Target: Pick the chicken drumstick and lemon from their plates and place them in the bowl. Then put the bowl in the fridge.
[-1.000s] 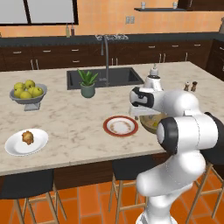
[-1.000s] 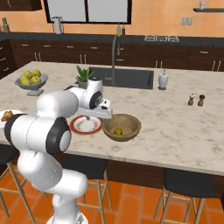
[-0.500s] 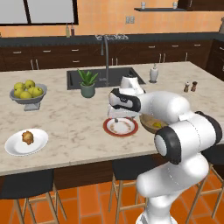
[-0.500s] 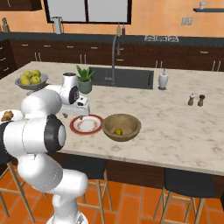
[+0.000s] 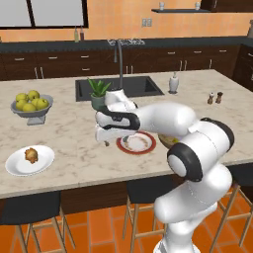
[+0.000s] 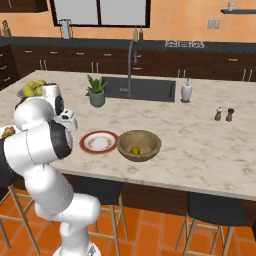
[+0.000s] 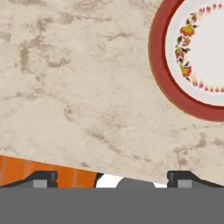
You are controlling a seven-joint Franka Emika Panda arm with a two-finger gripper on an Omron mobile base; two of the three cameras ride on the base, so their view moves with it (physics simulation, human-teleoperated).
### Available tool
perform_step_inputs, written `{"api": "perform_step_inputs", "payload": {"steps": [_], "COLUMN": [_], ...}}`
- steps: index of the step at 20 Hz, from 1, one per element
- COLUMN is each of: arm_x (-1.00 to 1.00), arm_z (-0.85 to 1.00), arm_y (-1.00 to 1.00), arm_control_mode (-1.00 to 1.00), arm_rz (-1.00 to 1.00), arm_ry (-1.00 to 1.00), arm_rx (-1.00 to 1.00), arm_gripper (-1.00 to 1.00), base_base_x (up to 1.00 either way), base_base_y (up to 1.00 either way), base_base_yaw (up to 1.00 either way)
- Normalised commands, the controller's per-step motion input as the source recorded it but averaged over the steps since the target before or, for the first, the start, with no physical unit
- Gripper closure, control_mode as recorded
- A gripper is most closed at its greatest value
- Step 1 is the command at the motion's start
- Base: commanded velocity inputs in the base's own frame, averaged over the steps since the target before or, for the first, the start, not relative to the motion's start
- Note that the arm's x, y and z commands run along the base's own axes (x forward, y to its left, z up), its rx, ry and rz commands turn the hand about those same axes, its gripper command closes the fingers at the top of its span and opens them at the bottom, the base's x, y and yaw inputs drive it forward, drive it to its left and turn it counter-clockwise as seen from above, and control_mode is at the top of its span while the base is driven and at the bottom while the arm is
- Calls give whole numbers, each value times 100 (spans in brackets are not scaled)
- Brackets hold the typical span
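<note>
Drumstick [image 5: 31,155] lies on white plate [image 5: 20,167], well apart from open jaws.

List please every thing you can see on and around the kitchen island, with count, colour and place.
chicken drumstick: 1, golden-brown, on the white plate.
white plate: 1, white, near left end of the island.
red-rimmed plate: 1, red rim, cream centre, beside the wooden bowl, nothing on it.
wooden bowl: 1, brown, middle front of the island.
lemon: 1, yellow-green, inside the wooden bowl.
fruit bowl: 1, grey metal, holds yellow-green fruits, left side.
potted plant: 1, green, next to the sink.
sink: 1, dark, with a tall faucet.
soap bottle: 1, white, right of the sink.
shakers: 2, light and dark, right side.
gripper: 1, white, jaws open, over the counter left of the red-rimmed plate.
</note>
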Motion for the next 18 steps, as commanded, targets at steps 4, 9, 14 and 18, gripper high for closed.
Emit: {"api": "perform_step_inputs", "payload": {"steps": [4, 9, 14, 18], "arm_x": [3, 0, -29, -26], "arm_z": [2, -6, -29, -37], "arm_y": [100, 100, 98, 73], "arm_control_mode": [-100, -100, -100, -100], "arm_rz": [4, 0, -6, -12], "arm_ry": [2, 0, -7, -18], "arm_rx": [0, 0, 0, 7], "arm_gripper": [-100, -100, -100, -100], "base_base_x": [0, 0, 0, 0], "base_base_y": [0, 0, 0, 0], "base_base_yaw": [0, 0, 0, 0]}}
